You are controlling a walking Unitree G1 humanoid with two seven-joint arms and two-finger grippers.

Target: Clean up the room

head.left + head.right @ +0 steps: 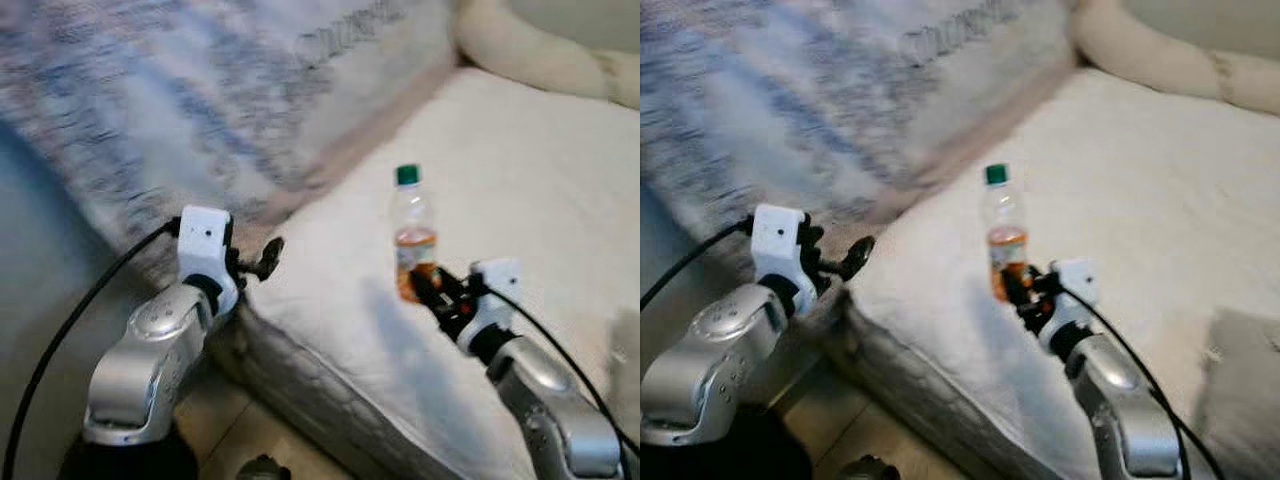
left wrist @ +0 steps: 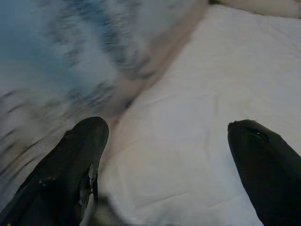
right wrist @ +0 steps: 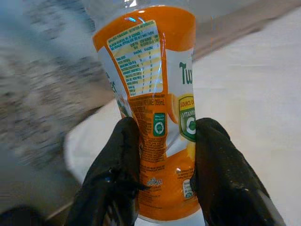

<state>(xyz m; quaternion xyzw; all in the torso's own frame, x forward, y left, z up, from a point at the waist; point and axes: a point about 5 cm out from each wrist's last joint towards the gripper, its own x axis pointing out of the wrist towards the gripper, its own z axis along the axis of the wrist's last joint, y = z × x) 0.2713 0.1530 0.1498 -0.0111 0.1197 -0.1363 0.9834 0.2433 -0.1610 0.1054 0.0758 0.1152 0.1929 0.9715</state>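
A bed (image 1: pixel 520 180) with a white cover fills most of the scene and serves as the landmark. Its near corner and mattress edge point toward the robot.

A blue-and-white patterned blanket (image 1: pixel 200 90), blurred, lies along the far side of the bed, left of the bottle, running back toward the headboard end. A cream pillow (image 1: pixel 545 55) lies across the far end of the bed. A grey patch of cloth (image 1: pixel 1245 380) rests on the bed at the near right; its kind cannot be told. A strip of floor (image 1: pixel 240 440) shows below the bed's near corner.

The left arm (image 1: pixel 150 360) is raised beside the bed's near corner, a black cable trailing from its wrist. The left pincer (image 1: pixel 262 262) sits just at the mattress edge. In the left wrist view its fingers (image 2: pixel 70 169) stand wide apart, with nothing between them and white bed cover beyond.

The right arm (image 1: pixel 550 400) reaches over the bed from the near right, also with a black cable.

A clear plastic bottle (image 1: pixel 413 235) stands upright over the bed, near its middle. It has a green cap (image 1: pixel 407 175) and an orange label; the upper part looks transparent.

The right pincer (image 1: pixel 432 290) is closed on the bottle's lower part. In the right wrist view the two black fingers (image 3: pixel 117 174) press on either side of the orange label (image 3: pixel 157 117), touching it.
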